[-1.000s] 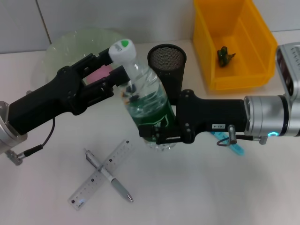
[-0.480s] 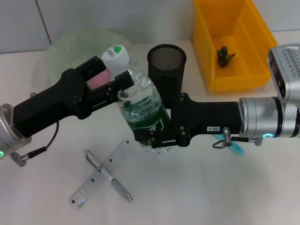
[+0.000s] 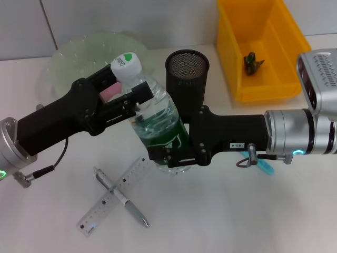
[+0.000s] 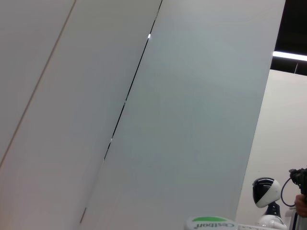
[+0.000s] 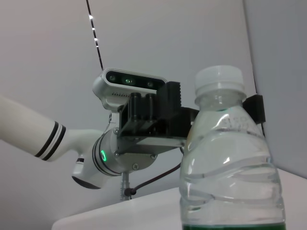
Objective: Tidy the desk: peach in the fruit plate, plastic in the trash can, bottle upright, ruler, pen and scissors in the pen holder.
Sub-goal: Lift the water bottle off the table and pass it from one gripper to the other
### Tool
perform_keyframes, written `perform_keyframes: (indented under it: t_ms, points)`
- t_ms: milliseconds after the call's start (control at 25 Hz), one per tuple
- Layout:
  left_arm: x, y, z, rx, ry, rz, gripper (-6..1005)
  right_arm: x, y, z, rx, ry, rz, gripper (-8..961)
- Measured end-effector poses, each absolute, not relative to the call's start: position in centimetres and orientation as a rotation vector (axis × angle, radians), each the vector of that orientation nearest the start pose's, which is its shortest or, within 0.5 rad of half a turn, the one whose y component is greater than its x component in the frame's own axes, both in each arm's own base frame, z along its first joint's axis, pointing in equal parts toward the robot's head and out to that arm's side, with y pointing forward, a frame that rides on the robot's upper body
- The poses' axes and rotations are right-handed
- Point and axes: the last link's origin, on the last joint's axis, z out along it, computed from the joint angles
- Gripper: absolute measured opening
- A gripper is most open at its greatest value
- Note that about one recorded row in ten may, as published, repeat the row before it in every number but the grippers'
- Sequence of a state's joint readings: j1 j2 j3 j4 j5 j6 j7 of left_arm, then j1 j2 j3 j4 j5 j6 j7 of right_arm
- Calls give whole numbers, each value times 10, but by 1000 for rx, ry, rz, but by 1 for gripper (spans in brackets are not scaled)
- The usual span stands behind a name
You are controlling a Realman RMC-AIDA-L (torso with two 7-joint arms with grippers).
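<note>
Gripping bottle [image 3: 158, 118], left gripper [image 3: 138, 97], right gripper [image 3: 167, 157]

Everything in front of me sits on a plain white table [image 3: 237, 221], bare and smooth along its near edge. Behind it stands a pale grey wall [image 3: 158, 21] made of flat panels, with a thin dark seam [image 3: 47, 21] running up between two of them. My left wrist camera looks up the same panelling [image 4: 192, 120] to a bright light strip [image 4: 290, 55] against a dark ceiling. Far off beneath it is a small rounded white device [image 4: 265, 190] with a dark face.
</note>
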State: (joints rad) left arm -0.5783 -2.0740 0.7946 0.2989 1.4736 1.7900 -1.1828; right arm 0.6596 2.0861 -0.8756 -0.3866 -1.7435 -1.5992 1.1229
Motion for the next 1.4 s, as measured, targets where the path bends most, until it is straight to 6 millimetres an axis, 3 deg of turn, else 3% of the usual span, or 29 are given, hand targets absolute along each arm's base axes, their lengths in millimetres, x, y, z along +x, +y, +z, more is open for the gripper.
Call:
perform_keyframes:
  t_ms: [960,1240,1400]
  points:
    - [-206,312,-12,-2554,-528,-1515,794,202,326,-53,-2869,355,1019,800]
    - [-206,313,-12,-2556,-538,-1509,646,201,325,-54,-2883,349,1011,801]
    - [-207,313,-12,-2557,-538,-1507,632,201,326,-54,-2880,349,1014,802]
